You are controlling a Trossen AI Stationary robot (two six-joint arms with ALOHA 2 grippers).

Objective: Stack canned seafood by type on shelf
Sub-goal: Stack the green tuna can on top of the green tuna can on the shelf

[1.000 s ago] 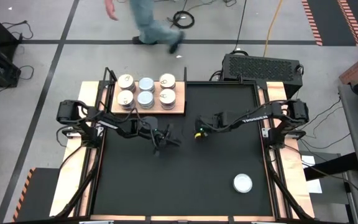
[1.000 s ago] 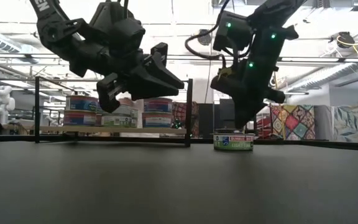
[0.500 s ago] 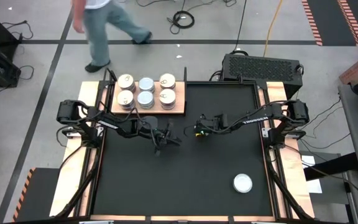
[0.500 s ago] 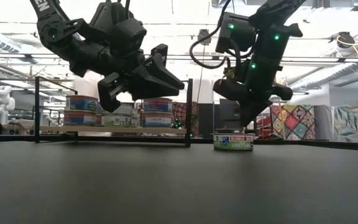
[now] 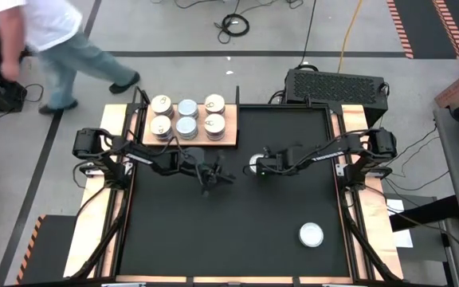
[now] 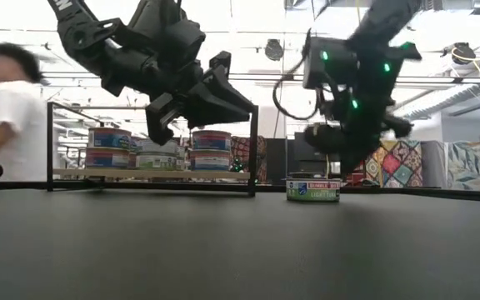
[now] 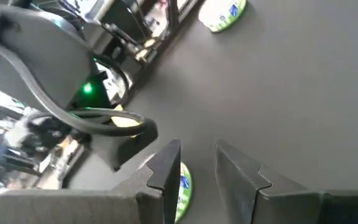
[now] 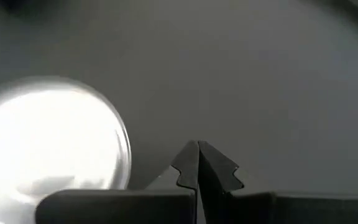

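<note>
I see a tuna can [image 8: 45, 149] at nine o'clock of my right gripper's [image 8: 197, 165] clenched, empty fingers; left gripper [image 7: 197, 171] released.

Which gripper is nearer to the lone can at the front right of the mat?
The right gripper, mid-mat, is somewhat nearer the can. The left gripper hangs farther toward the shelf side.

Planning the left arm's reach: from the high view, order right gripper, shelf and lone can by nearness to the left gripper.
From the left gripper:
1. right gripper, just to its right.
2. shelf, table's back left.
3. lone can, front right.
</note>
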